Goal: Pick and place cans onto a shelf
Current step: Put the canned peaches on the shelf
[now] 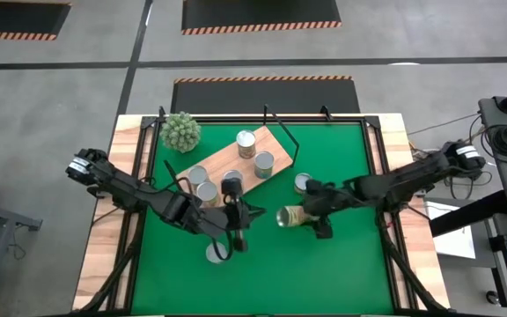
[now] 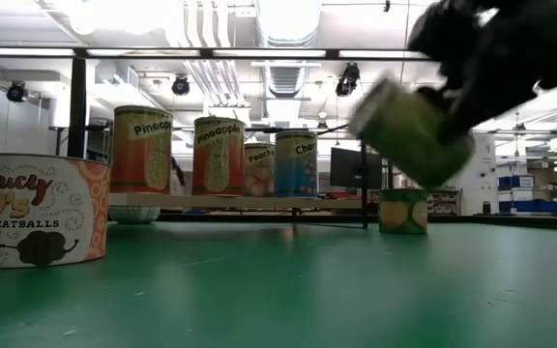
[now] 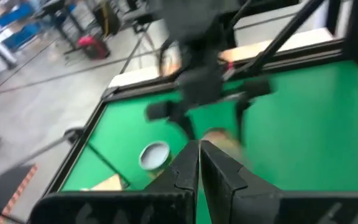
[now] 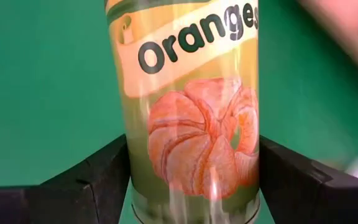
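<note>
The wood-grain shelf (image 1: 223,158) lies at the far middle of the green mat, with several cans standing on it (image 1: 246,143) (image 2: 143,150). One can (image 1: 215,253) stands on the mat near the front; in the low view it is the meatballs can (image 2: 37,208). Another can (image 1: 303,182) stands right of the shelf. My right gripper (image 1: 311,217) is shut on an Oranges can (image 4: 191,112) above mid-mat. My left gripper (image 1: 238,227) (image 3: 199,152) is shut and empty, just left of the held can. My right gripper pinches the Oranges can's round side wall (image 4: 135,168) between its two fingers, one on each side, toward one end. The fingers come from the table's right, lying across the can. The can (image 2: 414,130) is tilted and lifted clear of the mat.
A spiky green ball plant (image 1: 181,131) sits at the shelf's far left corner. A thin black wire frame (image 1: 280,132) stands at the shelf's right end. Black rails (image 1: 378,167) run along the mat's edges. Bare mat (image 1: 341,273) lies at the near right.
</note>
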You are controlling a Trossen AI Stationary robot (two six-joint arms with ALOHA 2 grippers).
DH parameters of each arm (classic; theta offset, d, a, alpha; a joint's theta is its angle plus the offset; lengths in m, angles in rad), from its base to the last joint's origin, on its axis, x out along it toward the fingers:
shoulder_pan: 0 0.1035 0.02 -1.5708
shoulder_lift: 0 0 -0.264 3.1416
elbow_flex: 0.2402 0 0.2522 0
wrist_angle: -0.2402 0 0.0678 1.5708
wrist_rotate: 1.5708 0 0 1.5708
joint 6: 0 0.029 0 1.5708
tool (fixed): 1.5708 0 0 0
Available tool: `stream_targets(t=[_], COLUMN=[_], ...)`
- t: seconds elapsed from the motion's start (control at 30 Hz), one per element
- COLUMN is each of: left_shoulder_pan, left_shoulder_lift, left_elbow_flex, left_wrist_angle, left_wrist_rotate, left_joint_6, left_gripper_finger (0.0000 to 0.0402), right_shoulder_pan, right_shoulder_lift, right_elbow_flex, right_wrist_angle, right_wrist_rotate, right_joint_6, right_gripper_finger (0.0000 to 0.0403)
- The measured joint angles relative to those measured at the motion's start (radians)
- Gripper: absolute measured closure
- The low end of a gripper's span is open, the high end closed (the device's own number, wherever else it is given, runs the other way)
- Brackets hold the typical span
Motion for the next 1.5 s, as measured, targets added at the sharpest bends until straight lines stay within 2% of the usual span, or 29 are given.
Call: stream_targets(t=[0.07, 0.23, 0.3, 0.4, 0.57, 0.73, 0.87, 0.97, 1.13, 1.33, 1.5], left_shoulder_pan=[0.000, 0.000, 0.000, 0.000, -0.001, -0.001, -0.001, -0.006, -0.010, -0.004, 0.005], left_shoulder_lift=[0.000, 0.000, 0.000, 0.000, 0.015, 0.055, 0.075, 0.086, 0.134, 0.151, 0.151], left_elbow_flex=[0.000, 0.000, 0.000, 0.000, 0.000, 0.000, 0.000, 0.000, 0.000, 0.000, 0.000], left_wrist_angle=[-0.026, -0.029, -0.026, -0.027, -0.026, 0.007, 0.005, 0.060, 0.157, 0.170, 0.187], left_wrist_rotate=[-0.016, -0.016, -0.016, -0.017, -0.016, 0.030, 0.032, 0.079, 0.116, 0.057, 0.056], left_joint_6=[-0.025, -0.034, -0.056, -0.191, -0.269, -0.345, -0.267, -0.207, -0.107, -0.070, -0.011], left_gripper_finger=[0.0402, 0.0402, 0.0402, 0.0398, 0.0356, 0.0267, 0.0178, 0.0136, 0.0134, 0.0166, 0.0193], right_shoulder_pan=[0.047, 0.138, 0.153, 0.154, 0.155, 0.154, 0.154, 0.154, 0.154, 0.154, 0.154], right_shoulder_lift=[-0.040, -0.062, -0.044, -0.023, 0.025, 0.064, 0.071, 0.070, 0.074, 0.078, 0.078], right_elbow_flex=[-0.063, -0.185, -0.220, -0.254, -0.268, -0.268, -0.265, -0.265, -0.260, -0.258, -0.258], right_wrist_angle=[0.171, 0.572, 0.716, 0.844, 0.868, 0.877, 0.883, 0.882, 0.889, 0.906, 0.915], right_wrist_rotate=[0.067, 0.333, 0.362, 0.375, 0.474, 0.534, 0.540, 0.540, 0.522, 0.519, 0.502], right_joint_6=[-0.017, -0.153, -0.201, -0.228, -0.257, -0.261, -0.253, -0.219, -0.126, -0.081, -0.079], right_gripper_finger=[0.0126, 0.0121, 0.0120, 0.0119, 0.0118, 0.0118, 0.0117, 0.0117, 0.0117, 0.0117, 0.0117])
